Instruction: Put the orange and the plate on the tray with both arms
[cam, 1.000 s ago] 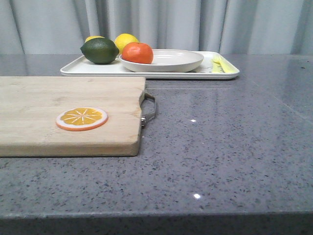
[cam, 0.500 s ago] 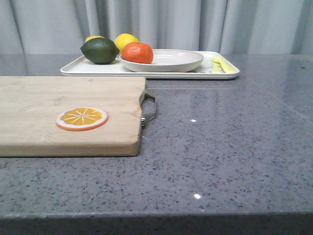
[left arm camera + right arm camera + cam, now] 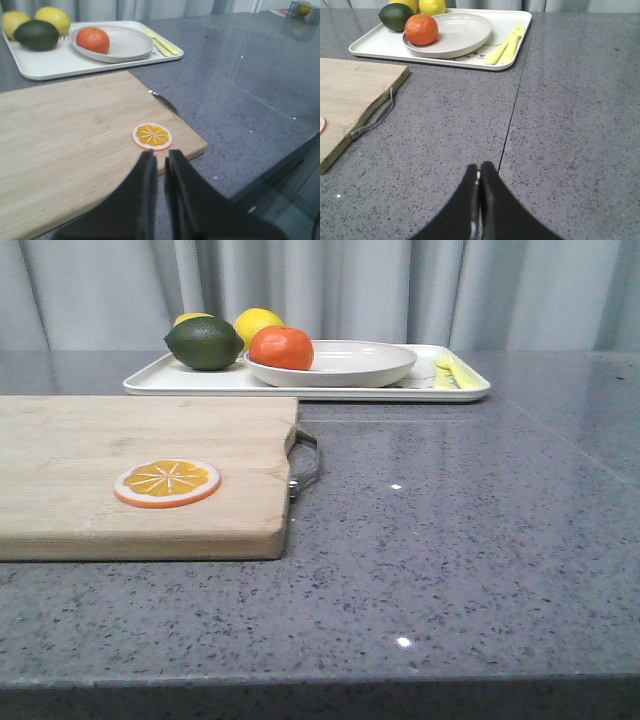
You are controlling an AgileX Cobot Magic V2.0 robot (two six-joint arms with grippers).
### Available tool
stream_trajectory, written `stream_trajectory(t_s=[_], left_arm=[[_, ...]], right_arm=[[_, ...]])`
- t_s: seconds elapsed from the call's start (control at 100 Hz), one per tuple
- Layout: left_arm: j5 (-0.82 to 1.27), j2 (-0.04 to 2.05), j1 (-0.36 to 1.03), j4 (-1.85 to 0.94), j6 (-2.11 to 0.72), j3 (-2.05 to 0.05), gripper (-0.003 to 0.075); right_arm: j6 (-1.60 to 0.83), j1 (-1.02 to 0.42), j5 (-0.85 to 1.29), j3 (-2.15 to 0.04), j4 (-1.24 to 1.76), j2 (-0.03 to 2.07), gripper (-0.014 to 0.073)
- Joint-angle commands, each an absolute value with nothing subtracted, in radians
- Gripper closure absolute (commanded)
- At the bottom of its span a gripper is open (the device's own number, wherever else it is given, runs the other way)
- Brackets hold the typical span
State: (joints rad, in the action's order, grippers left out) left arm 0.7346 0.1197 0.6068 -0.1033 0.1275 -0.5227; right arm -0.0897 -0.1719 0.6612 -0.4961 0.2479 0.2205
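Observation:
The orange [image 3: 281, 347] rests in the left part of the off-white plate [image 3: 365, 362], and the plate stands on the white tray [image 3: 190, 381] at the back of the table. The wrist views show the same: orange [image 3: 93, 40] [image 3: 421, 29], plate [image 3: 131, 46] [image 3: 465, 31], tray [image 3: 55, 66] [image 3: 516, 21]. My left gripper [image 3: 159, 152] hovers over the near edge of the cutting board, far from the tray, its fingers almost together and holding nothing. Over bare counter, well short of the tray, my right gripper [image 3: 479, 165] is shut and empty. Neither gripper shows in the front view.
A wooden cutting board [image 3: 120, 440] with a metal handle [image 3: 306, 465] lies front left, an orange slice disc [image 3: 167, 482] on it. On the tray's left end sit a dark green fruit [image 3: 204, 343] and two lemons [image 3: 258, 322]. Yellow cutlery [image 3: 450, 370] lies at its right end.

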Motion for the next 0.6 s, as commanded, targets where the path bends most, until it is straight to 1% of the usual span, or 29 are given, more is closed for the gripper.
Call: stream_trajectory(t_s=[0.0,0.46,0.59], left_arm=[[0.658,0.133,0.606,-0.115,0.134,-0.545,0.0741],[0.658,0.133,0.606,-0.115,0.134,-0.545,0.0741],[0.590,0.133,0.604,-0.092,0.134,-0.522,0.0741]], right_arm=[[-0.093,-0.172,0.581,-0.520,0.258,0.228,0.0662],[-0.093,-0.172,0.581,-0.520,0.258,0.228,0.0662],[-0.093,-0.172,0.581,-0.520,0.258,0.228,0.0662]])
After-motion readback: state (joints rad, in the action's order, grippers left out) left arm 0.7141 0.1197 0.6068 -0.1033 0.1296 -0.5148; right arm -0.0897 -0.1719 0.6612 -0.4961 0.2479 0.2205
